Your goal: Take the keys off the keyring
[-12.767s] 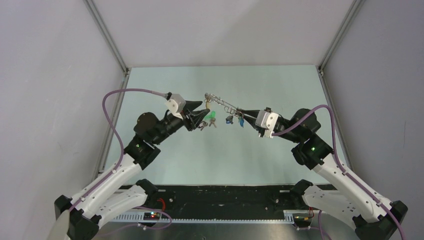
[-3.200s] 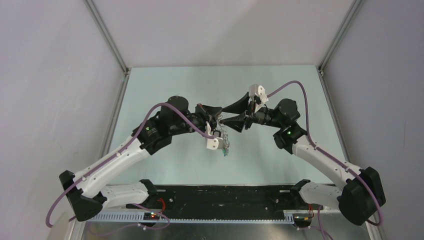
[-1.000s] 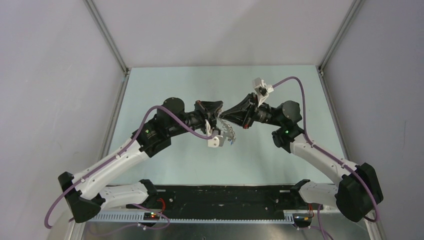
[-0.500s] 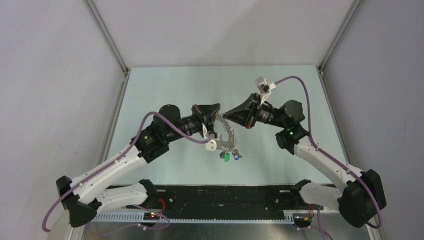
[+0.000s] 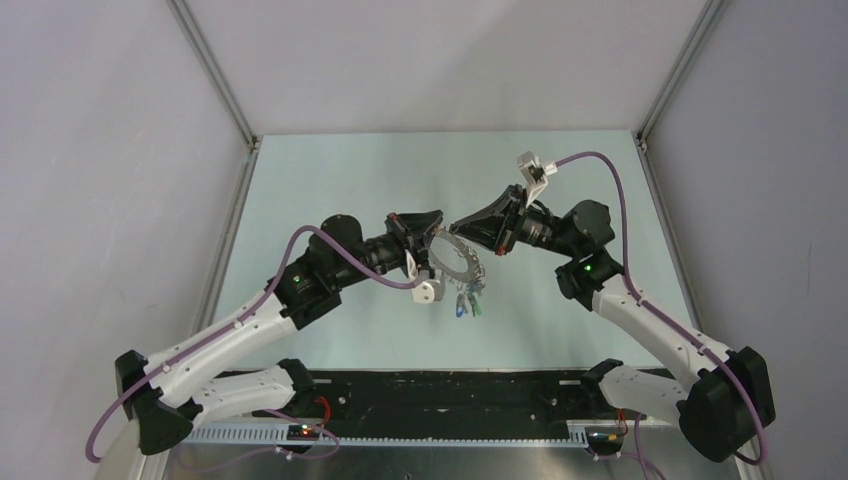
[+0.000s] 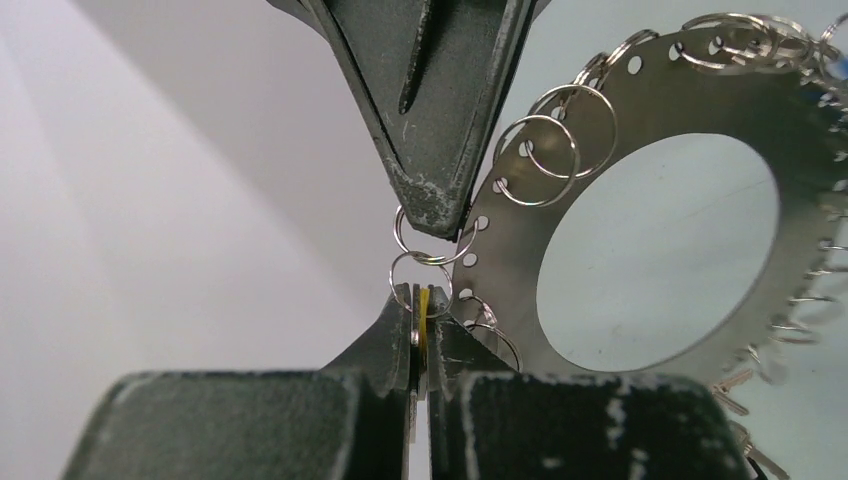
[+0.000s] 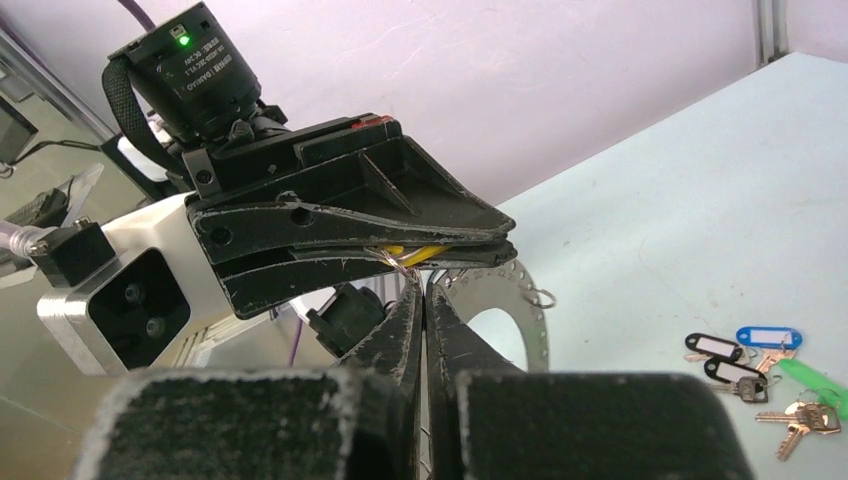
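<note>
Left gripper (image 6: 420,298) and right gripper (image 6: 432,208), both clamped tight, pinch, in that order, a yellow key tag and a split ring (image 6: 421,270) on the rim of the keyring (image 6: 700,120), held aloft with the keys (image 7: 762,366) hanging from it.

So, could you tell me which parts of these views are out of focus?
Left wrist: the left fingers blur at the bottom, the keyring is crisp. Right wrist: the right fingers are soft, the keys beyond look sharp. Top external: evenly lit, no glare.
</note>
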Available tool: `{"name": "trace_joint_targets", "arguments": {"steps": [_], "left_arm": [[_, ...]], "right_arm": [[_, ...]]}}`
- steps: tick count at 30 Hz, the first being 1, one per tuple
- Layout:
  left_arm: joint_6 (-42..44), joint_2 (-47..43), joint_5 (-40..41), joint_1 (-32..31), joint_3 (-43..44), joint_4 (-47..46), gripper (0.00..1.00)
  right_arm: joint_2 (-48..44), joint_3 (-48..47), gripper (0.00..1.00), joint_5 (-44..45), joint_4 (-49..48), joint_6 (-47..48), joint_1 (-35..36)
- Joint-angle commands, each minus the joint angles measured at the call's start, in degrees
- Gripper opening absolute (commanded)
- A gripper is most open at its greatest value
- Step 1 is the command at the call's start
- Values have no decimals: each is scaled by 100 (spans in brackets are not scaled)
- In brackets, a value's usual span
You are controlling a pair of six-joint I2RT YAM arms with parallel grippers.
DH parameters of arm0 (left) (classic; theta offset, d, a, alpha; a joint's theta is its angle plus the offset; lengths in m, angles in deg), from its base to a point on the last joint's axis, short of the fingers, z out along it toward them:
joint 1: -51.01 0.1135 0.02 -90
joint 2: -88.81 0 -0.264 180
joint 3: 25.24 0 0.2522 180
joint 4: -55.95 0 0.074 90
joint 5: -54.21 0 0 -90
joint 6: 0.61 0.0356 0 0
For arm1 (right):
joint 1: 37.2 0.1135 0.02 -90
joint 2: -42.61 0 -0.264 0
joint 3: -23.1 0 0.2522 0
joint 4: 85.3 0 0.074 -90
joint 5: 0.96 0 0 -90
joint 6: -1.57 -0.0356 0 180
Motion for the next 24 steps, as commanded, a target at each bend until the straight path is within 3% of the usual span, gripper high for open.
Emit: {"name": "trace_joint_targets", "arguments": {"steps": [1, 16, 24], "left_arm": [[-189, -193, -218, 30, -72, -372, 0], [204, 73, -106, -52, -179, -272, 0], [675, 214, 227, -151, -47, 143, 0]], "right_arm": [[-33, -16, 0, 548, -425, -278, -169], [193, -23, 0, 1220, -1038, -884, 60], [275, -110, 0, 1496, -815, -947, 204]]}}
